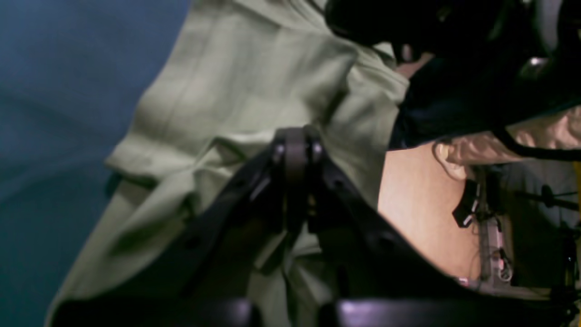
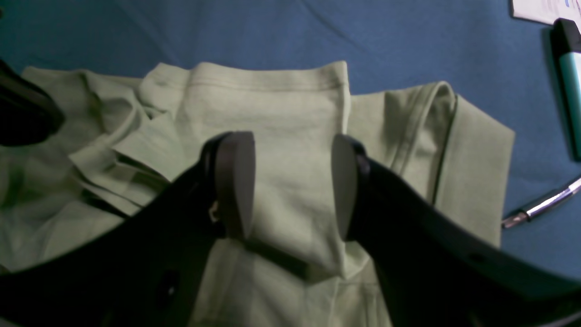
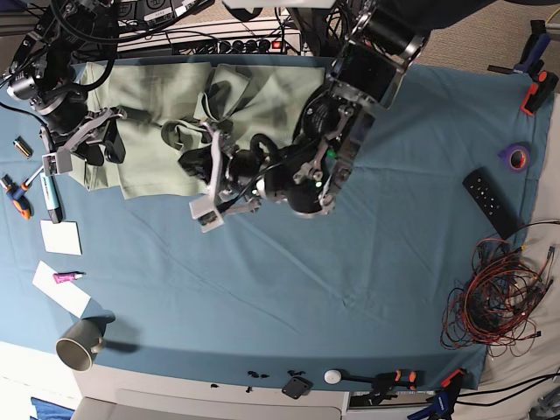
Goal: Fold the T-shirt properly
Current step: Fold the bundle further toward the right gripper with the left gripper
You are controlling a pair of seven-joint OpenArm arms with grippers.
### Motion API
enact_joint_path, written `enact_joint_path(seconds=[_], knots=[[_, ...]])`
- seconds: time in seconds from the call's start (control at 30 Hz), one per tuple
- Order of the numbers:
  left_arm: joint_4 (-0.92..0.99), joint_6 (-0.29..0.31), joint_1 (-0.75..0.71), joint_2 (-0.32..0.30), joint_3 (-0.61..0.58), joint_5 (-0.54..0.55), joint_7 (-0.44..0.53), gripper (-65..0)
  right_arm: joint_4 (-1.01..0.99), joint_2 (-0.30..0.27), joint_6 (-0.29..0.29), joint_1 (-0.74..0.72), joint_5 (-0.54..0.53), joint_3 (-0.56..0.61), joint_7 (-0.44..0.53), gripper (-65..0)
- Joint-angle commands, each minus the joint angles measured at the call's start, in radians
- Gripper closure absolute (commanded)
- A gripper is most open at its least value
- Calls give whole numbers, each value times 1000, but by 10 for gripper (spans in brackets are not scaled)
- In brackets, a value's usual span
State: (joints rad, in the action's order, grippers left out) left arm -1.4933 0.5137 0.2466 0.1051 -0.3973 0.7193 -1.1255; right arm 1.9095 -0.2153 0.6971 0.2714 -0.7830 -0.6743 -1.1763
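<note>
- Base view, far left: the right gripper (image 3: 87, 140) sits over the left edge of the T-shirt (image 3: 166, 114), which lies bunched on the teal-blue table cloth (image 3: 289, 297) toward the far left of the table; a teal marker (image 3: 51, 194) and white paper slips (image 3: 61, 238) lie just near of it, with a metal cup (image 3: 79, 345) at the near-left corner
- Right wrist view: the right gripper (image 2: 292, 186) has its jaws spread fairly wide above a folded, hemmed flap of the T-shirt (image 2: 268, 118); the pads (image 2: 236, 181) straddle the flap, and whether they touch the cloth cannot be told; a marker (image 2: 569, 81) and a silver pen (image 2: 540, 204) lie on the cloth to the right
- Base view, centre: the left gripper (image 3: 210, 188) reaches leftward onto the near edge of the shirt, where fabric is gathered in a raised ridge
- Left wrist view: the left gripper (image 1: 297, 154) has its fingertips pressed together on a pinched fold of the T-shirt (image 1: 236, 91); the picture is blurred
- Base view, right: a black remote (image 3: 488, 203), a purple tape roll (image 3: 516, 157) and a tangle of red and black wires (image 3: 499, 306) lie well apart from the shirt
</note>
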Motion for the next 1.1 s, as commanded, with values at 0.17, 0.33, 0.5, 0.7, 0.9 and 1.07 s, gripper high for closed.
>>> enact_joint_path(seconds=[0.17, 0.33, 0.5, 0.7, 0.9, 1.07], knots=[[-20, 12, -14, -59, 3, -2, 4, 0, 13, -14, 1, -6, -5, -8, 29, -276], [-20, 7, -20, -132, 3, -16, -2, 0, 13, -14, 1, -6, -5, -8, 39, -276], [-20, 8, -36, -158, 3, -16, 0, 0, 13, -14, 1, -6, -5, -8, 44, -276], [-20, 8, -110, -126, 2, -63, 69, 0, 13, -14, 1, -6, -5, -8, 44, -276], [-20, -14, -150, -93, 0, -200, 206, 0, 13, -14, 1, -6, -5, -8, 45, -276], [-20, -24, -147, -56, 0, -202, 232, 0, 13, -14, 1, -6, -5, -8, 52, -276]])
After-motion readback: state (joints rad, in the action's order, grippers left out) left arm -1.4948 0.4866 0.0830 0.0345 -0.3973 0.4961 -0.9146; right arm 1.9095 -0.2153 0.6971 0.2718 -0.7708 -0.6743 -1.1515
